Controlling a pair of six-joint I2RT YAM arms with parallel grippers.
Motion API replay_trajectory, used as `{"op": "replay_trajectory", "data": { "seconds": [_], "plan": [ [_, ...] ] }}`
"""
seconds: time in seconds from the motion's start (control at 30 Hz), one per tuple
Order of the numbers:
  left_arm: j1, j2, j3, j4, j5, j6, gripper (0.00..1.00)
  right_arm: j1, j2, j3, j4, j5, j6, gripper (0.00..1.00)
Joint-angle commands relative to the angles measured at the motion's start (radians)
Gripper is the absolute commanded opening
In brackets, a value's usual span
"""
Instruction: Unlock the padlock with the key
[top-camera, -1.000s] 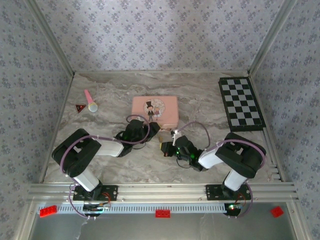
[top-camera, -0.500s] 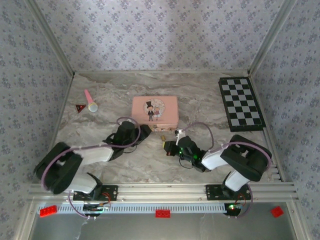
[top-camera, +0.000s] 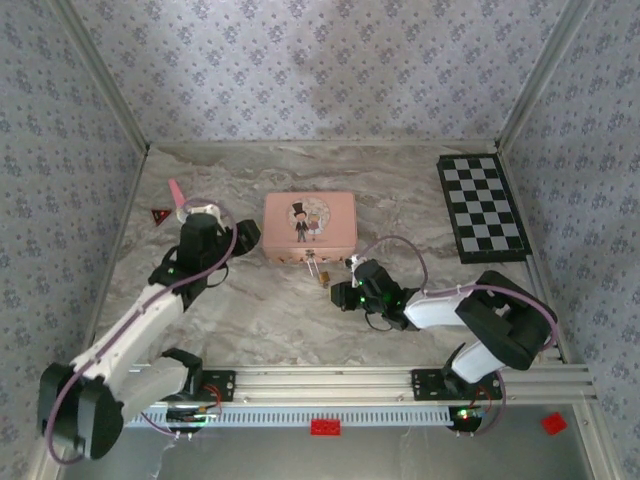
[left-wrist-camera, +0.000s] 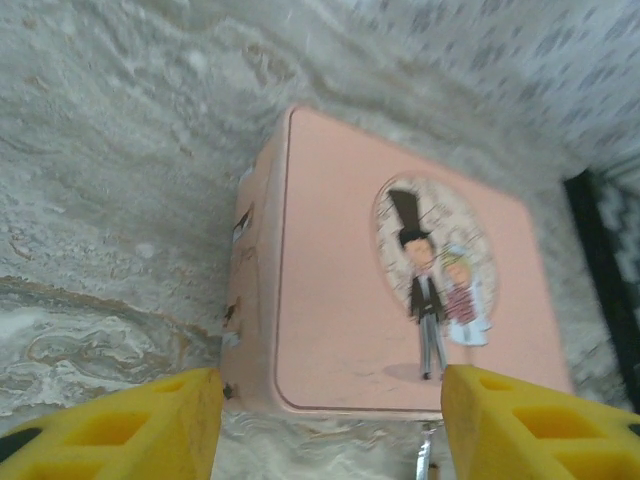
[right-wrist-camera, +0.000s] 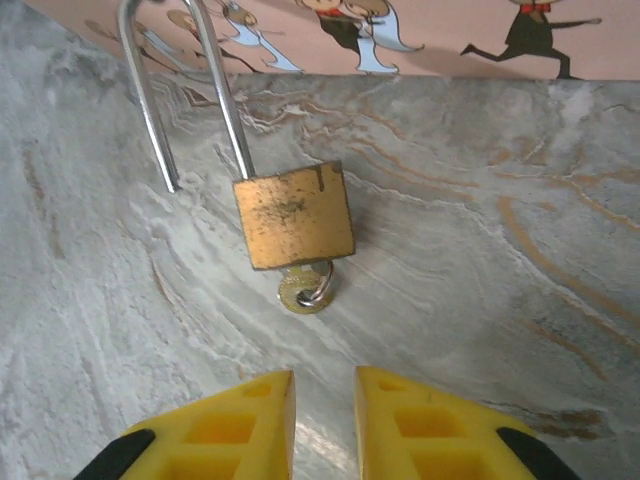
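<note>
We see the padlock (right-wrist-camera: 295, 215) lying flat on the marbled table (top-camera: 285, 325), at 6 o'clock from the pink tin (top-camera: 310, 224) and just beside its near wall. From the right wrist, its brass body looks scuffed, and the grey shackle (right-wrist-camera: 222, 100) stretches toward 12 o'clock. One leg sits in the body and the other ends free beside it, so the lock is sprung open. The key (right-wrist-camera: 304, 290) pokes out of the body at 6 o'clock, with a small ring through its head. The right gripper (right-wrist-camera: 323, 405) hovers at 6 o'clock of the key, apart from it, its yellow fingers (right-wrist-camera: 225, 430) parted by a narrow gap with nothing between them. Whether the top of the shackle touches the tin we cannot tell, since it runs out of the frame there. The left gripper (left-wrist-camera: 330, 420) stands off at 9 o'clock of the tin in the top view, jaws spread wide and empty, looking across the lid with its bride-and-groom picture. A checkerboard (top-camera: 482, 207) lies at 3 o'clock of the tin, by the right wall.
</note>
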Motion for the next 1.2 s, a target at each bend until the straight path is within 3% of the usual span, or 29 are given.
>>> {"op": "replay_trajectory", "data": {
  "seconds": [0.0,0.17,0.37,0.53,0.7,0.97,1.17],
  "plan": [
    [0.008,0.116,0.079,-0.081,0.116,0.146,0.60,-0.004,-0.027,0.053,-0.130,-0.028,-0.081,0.30],
    [0.022,0.306,0.165,-0.062,0.198,0.195,0.61,-0.035,-0.078,0.079,-0.199,-0.057,-0.170,0.44],
    [0.043,0.436,0.196,0.007,0.255,0.182,0.64,-0.093,-0.045,0.177,-0.306,-0.126,-0.303,0.49],
    [0.040,0.499,0.204,0.022,0.278,0.151,0.63,-0.128,0.053,0.303,-0.377,-0.217,-0.389,0.50],
    [0.009,0.503,0.179,0.006,0.222,0.117,0.60,-0.160,0.135,0.395,-0.416,-0.270,-0.431,0.49],
    [-0.064,0.494,0.134,0.059,0.204,0.038,0.58,-0.168,0.202,0.436,-0.423,-0.252,-0.460,0.46],
    [-0.082,0.485,0.121,0.071,0.174,-0.004,0.57,-0.183,0.195,0.392,-0.322,-0.210,-0.395,0.43]
  ]
}}
